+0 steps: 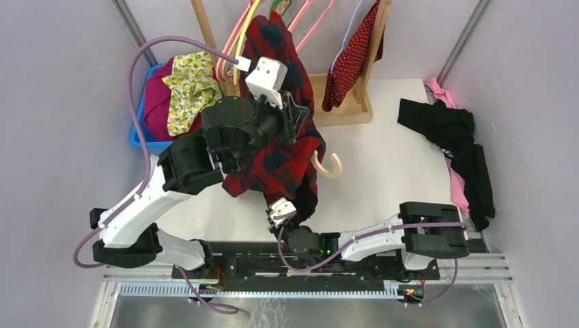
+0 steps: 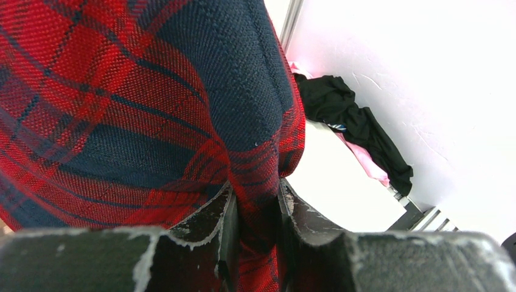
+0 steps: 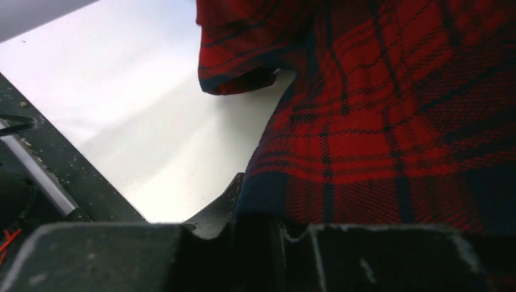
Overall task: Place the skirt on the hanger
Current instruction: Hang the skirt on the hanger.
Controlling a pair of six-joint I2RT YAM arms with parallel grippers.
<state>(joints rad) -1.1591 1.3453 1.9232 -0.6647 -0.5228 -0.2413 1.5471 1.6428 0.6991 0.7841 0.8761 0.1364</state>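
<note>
The dark-red polka-dot skirt [image 1: 349, 61] hangs at the wooden rack at the back, on the thin pale lilac-blue hanger [image 1: 345, 37]. Neither gripper touches it. My left gripper [image 1: 297, 116] [image 2: 255, 194] is raised over the table's middle and shut on a fold of a red-and-black plaid garment [image 1: 280, 164] [image 2: 122, 109]. That garment drapes down from the left gripper. My right gripper [image 1: 290, 205] [image 3: 268, 201] sits low near the front edge, shut on the plaid garment's [image 3: 395, 121] lower hem. A curved pale wooden hanger [image 1: 332, 169] pokes out beside the plaid cloth.
A blue bin [image 1: 140, 133] at the back left holds a magenta cloth [image 1: 158, 99] and a lemon-print cloth [image 1: 191, 89]. Pink hangers [image 1: 311, 24] hang on the wooden rack [image 1: 355, 109]. A black garment [image 1: 454, 137] and pink cloth [image 1: 459, 191] lie at the right.
</note>
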